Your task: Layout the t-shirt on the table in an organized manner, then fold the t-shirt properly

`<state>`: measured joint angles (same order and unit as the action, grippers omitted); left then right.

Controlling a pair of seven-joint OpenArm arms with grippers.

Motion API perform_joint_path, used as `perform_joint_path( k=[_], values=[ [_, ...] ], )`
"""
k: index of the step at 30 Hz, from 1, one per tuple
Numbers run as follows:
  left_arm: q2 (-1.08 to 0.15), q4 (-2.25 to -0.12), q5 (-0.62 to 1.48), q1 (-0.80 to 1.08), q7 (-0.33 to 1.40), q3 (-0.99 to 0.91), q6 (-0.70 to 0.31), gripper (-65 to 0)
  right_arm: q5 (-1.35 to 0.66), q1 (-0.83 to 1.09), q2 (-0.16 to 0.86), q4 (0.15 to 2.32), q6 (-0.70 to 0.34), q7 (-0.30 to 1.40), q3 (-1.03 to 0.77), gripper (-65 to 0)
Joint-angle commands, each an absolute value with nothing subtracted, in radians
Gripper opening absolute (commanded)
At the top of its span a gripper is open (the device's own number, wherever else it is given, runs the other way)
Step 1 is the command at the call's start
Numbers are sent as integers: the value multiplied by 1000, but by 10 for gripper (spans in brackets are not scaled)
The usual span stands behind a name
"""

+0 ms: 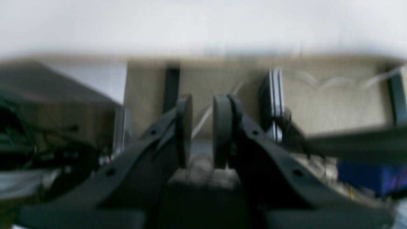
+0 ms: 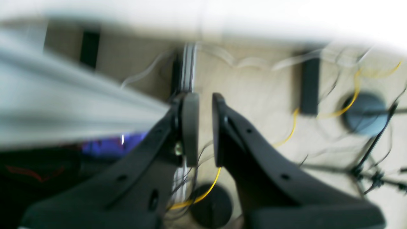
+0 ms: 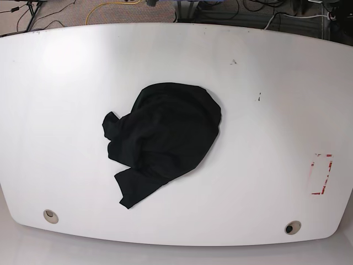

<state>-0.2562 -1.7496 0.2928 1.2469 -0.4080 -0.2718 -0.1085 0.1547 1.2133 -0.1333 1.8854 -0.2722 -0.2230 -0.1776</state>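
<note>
The black t-shirt (image 3: 162, 138) lies crumpled in a heap near the middle of the white table (image 3: 265, 110), with a sleeve or corner trailing toward the front left. Neither arm shows in the base view. In the left wrist view my left gripper (image 1: 202, 130) is off the table's edge, its jaws almost closed with a narrow gap, holding nothing. In the right wrist view my right gripper (image 2: 205, 127) stands the same way, empty, over the floor. Both wrist views are blurred and do not show the t-shirt.
Two round grommet holes sit near the front edge, at the left (image 3: 51, 216) and right (image 3: 292, 227). A red tape rectangle (image 3: 321, 174) marks the right side. Cables, stands and a metal frame post (image 2: 187, 66) lie on the floor beyond the table.
</note>
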Motion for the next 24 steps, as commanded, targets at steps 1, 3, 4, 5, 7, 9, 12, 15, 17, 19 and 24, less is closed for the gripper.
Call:
perform_joint_path(
  k=[1,3,4,5,7,9,12,15,17,19,24],
  values=[
    [-254,-1813,320,1268,-429,-283,-110,-546,150,1230,-134,1959,-278,-205,-189,-583],
    [-254,-1851,326,1267,-429,-297,-110,-546,150,1213,-134,1994,-280,-174,-203,-582],
    [-254,-1862,326,1264,-429,-298,-110,-546,150,1196,-134,2003,-280,-166,-209,-580],
    [-254,-1874,326,1259,-429,-298,-110,-543,150,1176,-134,2011,-280,-160,-211,-580],
    [-254,-1891,326,1233,-427,-295,-110,-543,151,1148,-134,2015,-280,-160,-219,-579],
    [-254,-1903,325,1202,-426,-294,-110,-542,151,1119,-134,2017,-280,-160,-225,-575],
    [-254,-1908,325,1145,-424,-291,-110,-540,153,1046,-134,2015,-280,-159,-257,-520],
    [-254,-1910,325,1092,-397,-277,-110,-524,154,983,-133,2009,-280,-157,-275,-422],
    [-254,-1910,325,1055,-369,-274,-110,-479,154,944,-130,2009,-282,-137,-285,-357],
    [-254,-1910,325,1017,-337,-272,-110,-410,156,900,-125,2012,-282,-101,-288,-304],
    [-254,-1910,325,946,-297,-272,-110,-274,156,794,-73,2012,-283,-2,-285,-260]
  ],
)
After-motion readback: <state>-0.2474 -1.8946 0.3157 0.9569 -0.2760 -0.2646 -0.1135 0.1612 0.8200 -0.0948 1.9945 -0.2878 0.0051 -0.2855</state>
